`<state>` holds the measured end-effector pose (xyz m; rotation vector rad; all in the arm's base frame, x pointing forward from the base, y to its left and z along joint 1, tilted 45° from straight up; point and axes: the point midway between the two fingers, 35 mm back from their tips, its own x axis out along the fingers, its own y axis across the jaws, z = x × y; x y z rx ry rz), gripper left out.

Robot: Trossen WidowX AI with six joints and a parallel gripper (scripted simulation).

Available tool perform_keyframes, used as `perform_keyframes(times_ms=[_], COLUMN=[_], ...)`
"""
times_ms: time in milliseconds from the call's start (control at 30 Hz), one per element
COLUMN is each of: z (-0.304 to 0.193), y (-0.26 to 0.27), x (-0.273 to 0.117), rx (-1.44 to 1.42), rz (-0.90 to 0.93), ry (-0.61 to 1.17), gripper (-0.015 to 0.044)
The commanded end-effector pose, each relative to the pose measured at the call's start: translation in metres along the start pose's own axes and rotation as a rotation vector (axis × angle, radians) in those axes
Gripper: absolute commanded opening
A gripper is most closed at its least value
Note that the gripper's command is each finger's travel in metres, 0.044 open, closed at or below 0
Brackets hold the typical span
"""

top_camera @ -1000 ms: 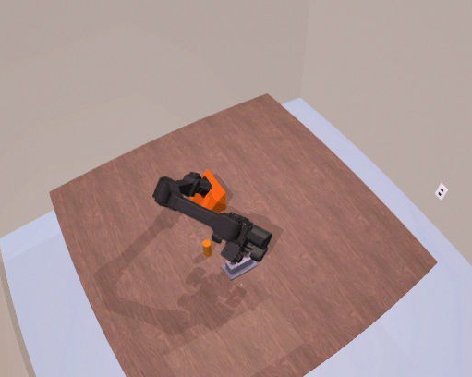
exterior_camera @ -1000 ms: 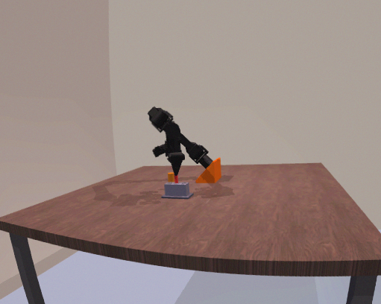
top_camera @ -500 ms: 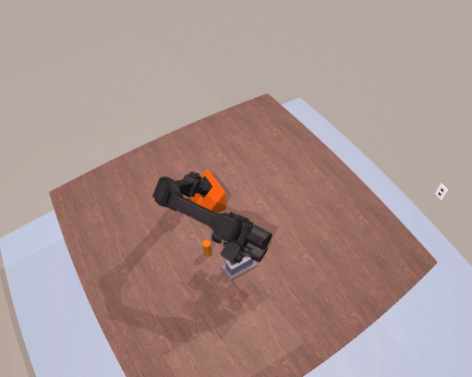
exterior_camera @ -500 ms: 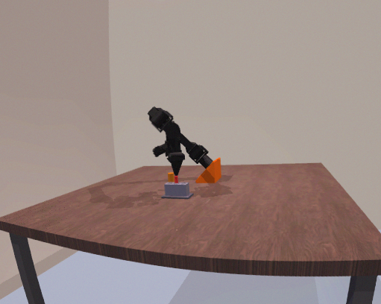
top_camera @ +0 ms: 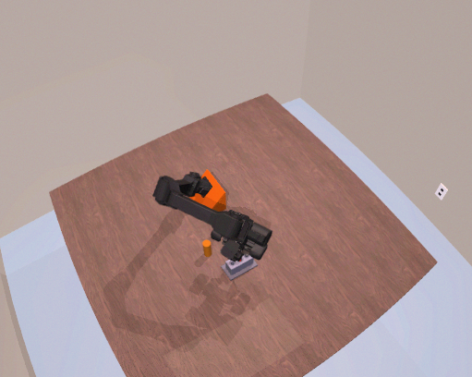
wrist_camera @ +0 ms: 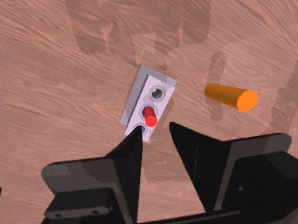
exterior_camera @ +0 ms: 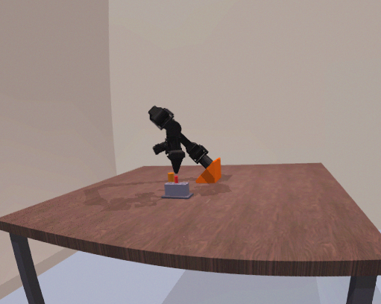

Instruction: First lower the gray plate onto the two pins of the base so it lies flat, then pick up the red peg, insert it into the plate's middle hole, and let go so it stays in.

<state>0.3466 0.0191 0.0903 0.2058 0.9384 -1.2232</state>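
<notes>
The gray plate (top_camera: 241,266) (exterior_camera: 177,190) (wrist_camera: 166,91) lies flat on the darker base (top_camera: 232,277) (exterior_camera: 167,197) (wrist_camera: 131,100), and the pins show in its end holes. The red peg (exterior_camera: 176,179) (wrist_camera: 150,118) stands in the plate's middle hole, with its upper part sticking out above the plate. How deep it sits is hidden. My gripper (exterior_camera: 176,173) (wrist_camera: 155,127) is open and empty, with its fingertips just above the peg's top in the exterior view. In the top view the arm hides most of the peg.
An orange cylinder (top_camera: 207,249) (exterior_camera: 171,177) (wrist_camera: 247,100) stands upright beside the base. An orange wedge-shaped block (top_camera: 217,198) (exterior_camera: 213,172) is near the arm's mount. The arm reaches over the wooden table (top_camera: 326,222) (exterior_camera: 278,216).
</notes>
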Motion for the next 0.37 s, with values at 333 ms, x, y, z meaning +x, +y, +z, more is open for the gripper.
perform_keyframes(times_ms=[333], z=[0.0002], y=[-0.002], x=[-0.0101], rx=[0.004], rz=[0.004], ry=[0.001], gripper=[0.015])
